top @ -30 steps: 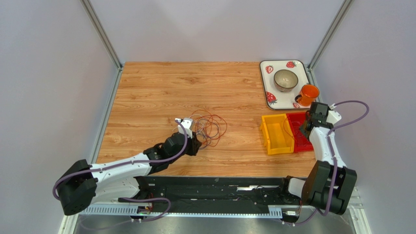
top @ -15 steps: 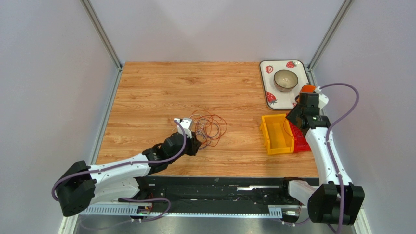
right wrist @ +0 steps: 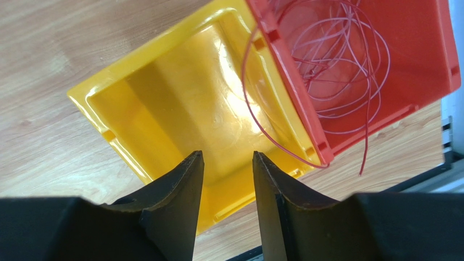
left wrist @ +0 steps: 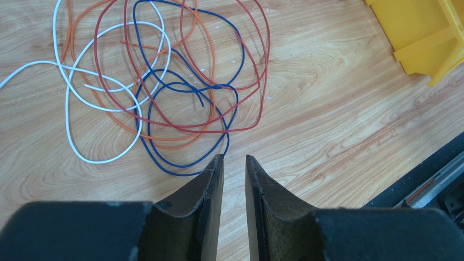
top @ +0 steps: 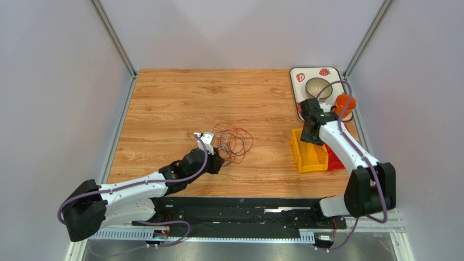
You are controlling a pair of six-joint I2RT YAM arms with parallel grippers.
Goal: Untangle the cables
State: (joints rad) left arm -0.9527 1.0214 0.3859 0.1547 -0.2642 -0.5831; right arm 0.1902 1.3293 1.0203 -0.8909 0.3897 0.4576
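Currently the left gripper (left wrist: 234, 159) is hovering low over the table (top: 174, 98), its fingers standing a narrow slit apart with nothing between them. Just ahead of its tips the cables (left wrist: 163, 89) are lying loose on the wood: white, orange, red and blue strands looping over one another in one flat tangle. The blue loop is reaching nearest to the fingertips without touching them; the white strand is trailing off to the left of the left wrist view. From above, the tangle (top: 233, 142) is sitting near the middle of the table, just beyond the left gripper (top: 218, 157).

The right gripper (right wrist: 227, 155) is pointing down over the yellow bin (right wrist: 179, 92), its fingers parted by a moderate gap and gripping nothing. Beside that bin, wall to wall, the red bin (right wrist: 419, 65) is holding a thin red cable coil (right wrist: 337, 60). One loop of the coil is arching over the shared wall into the yellow bin; a loose end is hanging past the red bin's near wall.

At the far right corner a strawberry-print tray (top: 298, 89) is carrying a bowl (top: 316, 87), with an orange cup (top: 345, 103) at its edge.
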